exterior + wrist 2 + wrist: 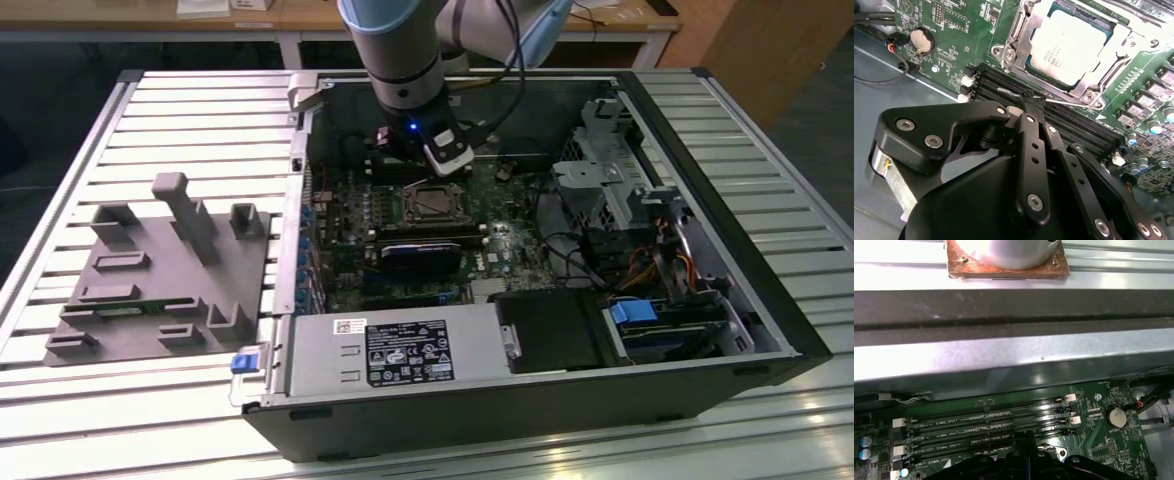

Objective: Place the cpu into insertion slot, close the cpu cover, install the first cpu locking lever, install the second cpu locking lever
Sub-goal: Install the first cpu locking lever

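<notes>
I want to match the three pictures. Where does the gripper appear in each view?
Exterior view: the gripper, inside the open case, just above the cpu in the picture.
Second wrist view: the gripper, black, in the foreground, ending at the memory slots.
First wrist view: the gripper, dark, against the memory slots.
Shared landmark: the coin battery, in both wrist views.

LAYOUT | you find the cpu [1074,47] framed by the cpu cover [1021,30]; memory slots [999,80] just beside; gripper [1030,102] over them; fixture block [160,280] lies on the exterior view's left of the case [534,410]
</notes>
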Controlling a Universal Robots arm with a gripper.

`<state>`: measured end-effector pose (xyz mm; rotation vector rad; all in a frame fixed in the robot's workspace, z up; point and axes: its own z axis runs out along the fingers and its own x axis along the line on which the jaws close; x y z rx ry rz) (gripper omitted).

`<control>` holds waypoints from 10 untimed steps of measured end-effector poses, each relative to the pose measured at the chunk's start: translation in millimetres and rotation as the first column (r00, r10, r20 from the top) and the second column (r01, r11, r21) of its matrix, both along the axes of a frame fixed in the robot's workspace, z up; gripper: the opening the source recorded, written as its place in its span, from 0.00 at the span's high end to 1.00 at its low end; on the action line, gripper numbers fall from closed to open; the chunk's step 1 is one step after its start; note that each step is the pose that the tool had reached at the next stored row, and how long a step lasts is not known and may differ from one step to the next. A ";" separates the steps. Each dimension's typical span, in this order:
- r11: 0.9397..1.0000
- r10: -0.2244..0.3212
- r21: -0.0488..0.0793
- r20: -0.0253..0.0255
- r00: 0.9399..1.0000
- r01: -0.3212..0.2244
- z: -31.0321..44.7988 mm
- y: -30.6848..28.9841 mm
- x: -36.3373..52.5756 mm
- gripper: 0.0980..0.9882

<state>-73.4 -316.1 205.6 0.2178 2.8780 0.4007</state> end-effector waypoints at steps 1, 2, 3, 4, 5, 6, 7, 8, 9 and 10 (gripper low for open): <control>1.000 -0.004 -0.001 0.000 1.000 0.004 -0.4 0.1 0.0 1.00; 1.000 -0.008 -0.002 0.000 1.000 0.008 -0.7 0.2 0.0 1.00; 1.000 -0.011 -0.002 0.001 1.000 0.011 -1.2 0.5 0.0 1.00; 1.000 -0.014 -0.003 0.001 1.000 0.014 -1.6 0.8 -0.1 1.00; 1.000 -0.016 -0.003 0.001 1.000 0.016 -1.9 1.2 -0.2 1.00; 1.000 -0.018 -0.003 0.001 1.000 0.018 -2.3 1.7 -0.4 1.00; 1.000 -0.020 -0.003 0.001 1.000 0.020 -2.6 2.1 -0.6 1.00; 1.000 -0.022 -0.003 0.001 1.000 0.022 -3.0 2.5 -0.7 1.00; 1.000 -0.023 -0.003 0.002 1.000 0.023 -3.3 2.9 -0.8 1.00; 1.000 -0.025 -0.004 0.002 1.000 0.025 -3.6 3.3 -0.9 1.00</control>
